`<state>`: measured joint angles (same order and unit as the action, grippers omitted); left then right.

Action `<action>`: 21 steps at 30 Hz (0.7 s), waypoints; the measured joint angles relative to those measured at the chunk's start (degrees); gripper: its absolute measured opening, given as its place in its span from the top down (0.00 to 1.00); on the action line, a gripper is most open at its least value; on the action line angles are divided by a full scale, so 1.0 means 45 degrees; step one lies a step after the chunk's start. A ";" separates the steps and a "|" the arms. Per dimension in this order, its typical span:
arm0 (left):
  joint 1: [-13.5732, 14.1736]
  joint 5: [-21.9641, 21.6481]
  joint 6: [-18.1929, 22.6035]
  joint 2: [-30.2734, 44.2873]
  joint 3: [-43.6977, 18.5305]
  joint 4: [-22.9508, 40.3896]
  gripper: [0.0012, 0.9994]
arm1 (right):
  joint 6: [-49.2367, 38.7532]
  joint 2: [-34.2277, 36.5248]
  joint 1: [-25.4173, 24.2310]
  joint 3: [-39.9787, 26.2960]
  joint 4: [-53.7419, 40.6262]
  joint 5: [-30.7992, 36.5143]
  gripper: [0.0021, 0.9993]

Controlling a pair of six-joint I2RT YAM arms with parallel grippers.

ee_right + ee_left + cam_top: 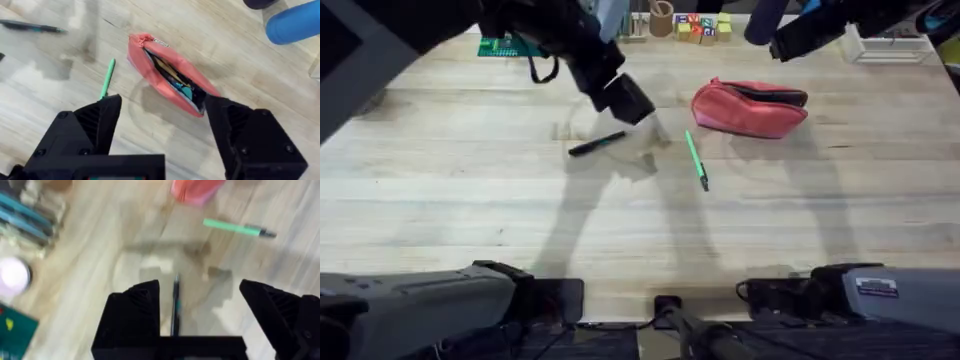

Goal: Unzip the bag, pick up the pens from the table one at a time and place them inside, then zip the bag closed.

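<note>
Bag (750, 107) sits at abt 1 o'clock from table (470, 215) center, zipper already open; right wrist view shows the mouth gaping w/ dark lining and something teal inside. Both pens are out on the wood: black pen (597, 144) at roughly 11 o'clock, green pen (696, 160) just right of center, well apart from each other, green one near the bag but not touching.

Left gripper (200, 312) hangs over the black pen w/ fingers spread wide; in its wrist cam the pen lines up btwn them, closer to one finger. Prob lining up a pinch, not gripped yet imo.

Right gripper (162, 135) is also spread, empty, hovering above the bag. My guess is it's there to steady the pouch or hold the mouth open for the drop.
</note>
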<state>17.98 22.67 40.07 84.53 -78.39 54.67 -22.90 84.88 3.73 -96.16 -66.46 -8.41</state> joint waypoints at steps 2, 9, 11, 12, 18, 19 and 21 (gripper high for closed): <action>0.0000 -0.0624 0.0000 0.0000 0.0000 0.0519 0.01 | 0.0000 0.0000 0.0000 0.0000 0.0005 -0.0004 0.00; 0.0000 -0.2586 0.0005 0.0000 0.0000 0.1264 0.01 | 0.0000 0.0000 0.0000 0.0000 0.0000 -0.0003 0.00; 0.0000 -0.2939 0.0005 0.0000 0.0000 0.1264 0.01 | 0.0000 0.0000 0.0000 0.0000 0.0000 0.0001 0.00; 0.0000 -0.3078 0.0005 0.0000 0.0000 0.1268 0.01 | 0.0000 0.0000 0.0000 0.0000 0.0000 -0.0001 0.00; 0.0000 -0.3866 0.0005 0.0000 0.0000 0.1950 0.01 | 0.0005 0.0000 0.0000 0.0000 0.0000 0.0000 0.00; 0.0000 -0.3931 0.0005 0.0000 0.0000 0.2010 0.01 | 0.0005 0.0000 0.0000 0.0000 0.0000 -0.0002 0.00; 0.0000 -0.3996 0.0005 0.0000 0.0000 0.2104 0.01 | 0.0010 -0.0005 0.0000 0.0000 0.0000 0.0001 0.00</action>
<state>17.98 4.69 40.10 84.53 -78.39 64.14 -22.85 84.86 3.73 -96.16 -66.46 -8.40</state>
